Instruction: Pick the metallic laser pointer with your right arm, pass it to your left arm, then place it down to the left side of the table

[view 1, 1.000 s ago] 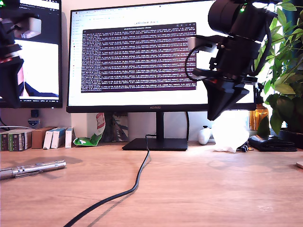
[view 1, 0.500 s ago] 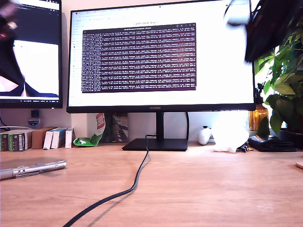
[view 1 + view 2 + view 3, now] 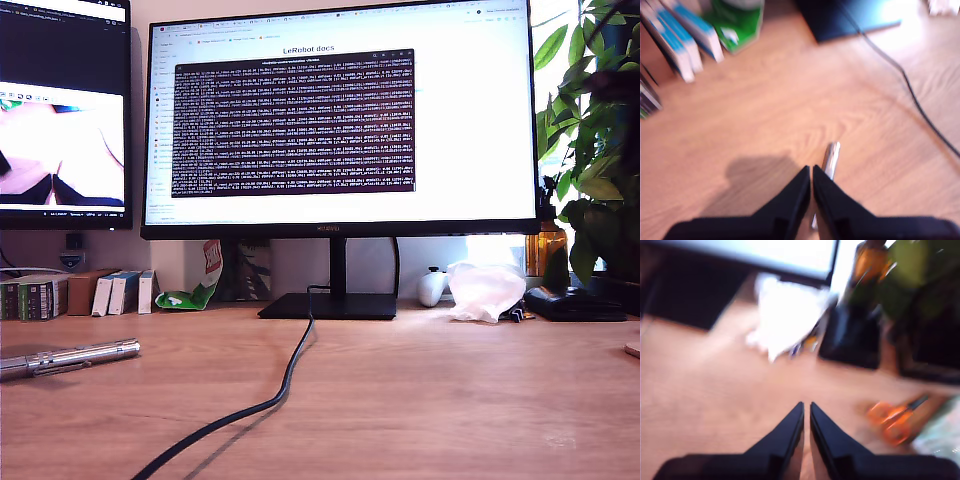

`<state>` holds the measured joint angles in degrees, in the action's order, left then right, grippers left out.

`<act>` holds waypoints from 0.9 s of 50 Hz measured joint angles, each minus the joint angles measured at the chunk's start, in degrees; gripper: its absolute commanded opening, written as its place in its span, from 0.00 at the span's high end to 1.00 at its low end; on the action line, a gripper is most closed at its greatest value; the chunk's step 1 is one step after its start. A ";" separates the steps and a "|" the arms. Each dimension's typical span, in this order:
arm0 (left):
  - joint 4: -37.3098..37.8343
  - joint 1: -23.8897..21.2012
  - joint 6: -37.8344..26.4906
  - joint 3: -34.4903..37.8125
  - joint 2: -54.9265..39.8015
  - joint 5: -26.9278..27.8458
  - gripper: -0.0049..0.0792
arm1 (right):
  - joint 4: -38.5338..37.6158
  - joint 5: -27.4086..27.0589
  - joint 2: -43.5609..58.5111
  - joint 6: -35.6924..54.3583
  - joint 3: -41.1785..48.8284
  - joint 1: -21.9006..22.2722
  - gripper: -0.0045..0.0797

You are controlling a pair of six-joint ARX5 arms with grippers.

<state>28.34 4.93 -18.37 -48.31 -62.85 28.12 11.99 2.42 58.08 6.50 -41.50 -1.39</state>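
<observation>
The pointer [image 3: 70,357] lies flat on the desk [image 3: 420,400] at the exterior view's left, apparently already set down. My first gripper [image 3: 811,172] hangs above it, closed and empty, the pointer just beyond its tips. My second gripper [image 3: 806,410] is closed too, holding nothing.

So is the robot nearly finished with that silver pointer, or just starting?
Nearly finished, judging by how things lie. The laser pointer rests on the table at the exterior view's left, held by nothing. My first gripper is above it with its jaws together and empty. My second gripper, also closed and empty, is over the table near the white bag. Nothing seems left.
</observation>
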 measured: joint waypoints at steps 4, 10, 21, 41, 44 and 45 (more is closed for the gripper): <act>-1.84 0.26 0.13 1.68 1.18 0.28 0.96 | -1.53 0.00 -3.63 0.04 1.14 1.84 0.96; -3.13 0.48 1.90 3.06 1.64 0.87 0.96 | -2.08 0.20 -7.85 0.24 4.55 4.13 0.96; -6.93 0.66 5.22 3.17 2.75 1.40 0.96 | -1.22 1.73 -14.53 0.42 9.77 4.68 0.96; -16.17 0.33 11.17 14.67 14.97 -0.42 0.96 | -1.77 1.55 -22.71 -0.63 9.81 4.68 0.96; -18.16 0.00 12.61 16.65 17.44 -1.29 0.96 | -2.10 1.55 -23.58 -1.60 10.10 4.68 0.96; -19.06 -0.17 12.79 17.46 18.45 -1.62 0.96 | -2.14 1.55 -24.02 -1.79 10.25 4.68 0.96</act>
<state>9.28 4.75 -5.58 -30.85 -44.40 26.50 9.85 3.97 34.06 4.71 -31.24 3.29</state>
